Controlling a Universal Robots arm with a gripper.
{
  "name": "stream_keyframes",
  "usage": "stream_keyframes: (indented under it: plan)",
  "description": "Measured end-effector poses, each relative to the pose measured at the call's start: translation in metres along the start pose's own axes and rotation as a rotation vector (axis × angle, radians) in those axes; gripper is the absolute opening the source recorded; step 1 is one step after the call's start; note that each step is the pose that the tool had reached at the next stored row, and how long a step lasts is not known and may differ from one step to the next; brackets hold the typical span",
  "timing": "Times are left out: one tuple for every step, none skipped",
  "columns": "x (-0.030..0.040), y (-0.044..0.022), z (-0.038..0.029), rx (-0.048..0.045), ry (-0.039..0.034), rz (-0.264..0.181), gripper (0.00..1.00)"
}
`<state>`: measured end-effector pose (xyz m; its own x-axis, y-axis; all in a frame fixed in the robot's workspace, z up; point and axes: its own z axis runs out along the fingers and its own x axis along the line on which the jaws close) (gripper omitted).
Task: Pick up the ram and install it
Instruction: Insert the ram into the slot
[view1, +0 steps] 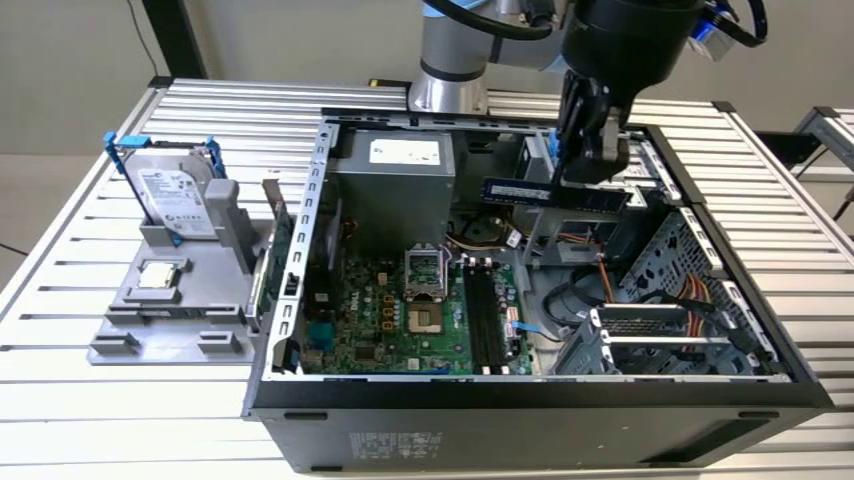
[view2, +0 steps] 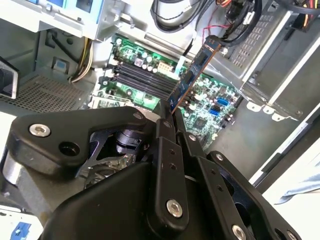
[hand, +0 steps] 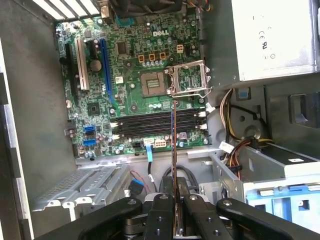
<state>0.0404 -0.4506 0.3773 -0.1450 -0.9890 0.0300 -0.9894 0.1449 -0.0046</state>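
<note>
The pincer (view1: 594, 165) is clamped on the ram (view1: 554, 193), which it holds above the open computer case (view1: 534, 395) on the bench (view1: 160, 420). Pick-up looks complete; installation is in hand. Seating the stick calls for lining its edge up with the black memory slots (view1: 483, 315) below.

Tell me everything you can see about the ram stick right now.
The ram is a thin, flat, narrow circuit-board stick, bluish, with dark chips on its face and a coppery long edge in the second wrist view. The gripper is shut on it near its middle, holding it level in the air above the open computer case. It is not seated in the long black slots and touches nothing but the gripper.
</note>
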Motion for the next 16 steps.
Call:
stream_keyframes:
  plan:
    - [-0.0001, 0.0, 0.0003, 0.0001, -0.0001, -0.001, 0.0]
    - [-0.0002, 0.0, 0.0005, 0.0001, -0.0001, -0.002, 0.0]
    - [-0.0003, 0.0, 0.0007, 0.0, -0.0001, -0.002, 0.0]
    - [-0.0006, 0.0001, 0.0008, 0.0001, -0.0001, -0.003, 0.0]
    - [-0.0008, 0.0001, 0.0009, 0.0001, -0.0001, -0.004, 0.0]
    - [-0.0012, 0.0002, 0.001, 0.0001, -0.0001, -0.004, 0.0]
    - [-0.0019, 0.0003, 0.001, 0.0, 0.0, -0.004, 0.0]
    - [-0.0031, 0.0005, 0.001, 0.0001, -0.0001, -0.004, 0.0]
    - [-0.0045, 0.0007, 0.0009, 0.0001, 0.0, -0.005, 0.0]
    - [-0.006, 0.0009, 0.0009, 0.0001, -0.0001, -0.005, 0.0]
    - [-0.0073, 0.0011, 0.0009, 0.0001, -0.0001, -0.005, 0.0]
    - [-0.008, 0.0011, 0.0009, 0.0002, -0.0002, -0.005, 0.0]
    - [-0.0084, 0.0011, 0.0009, 0.0002, -0.0002, -0.005, 0.0]
    - [-0.0084, 0.0012, 0.0009, 0.0001, -0.0001, -0.005, 0.0]
    - [-0.0084, 0.0012, 0.0009, 0.0001, -0.0002, -0.005, 0.0]
    - [-0.0084, 0.0012, 0.0009, 0.0001, -0.0002, -0.005, 0.0]
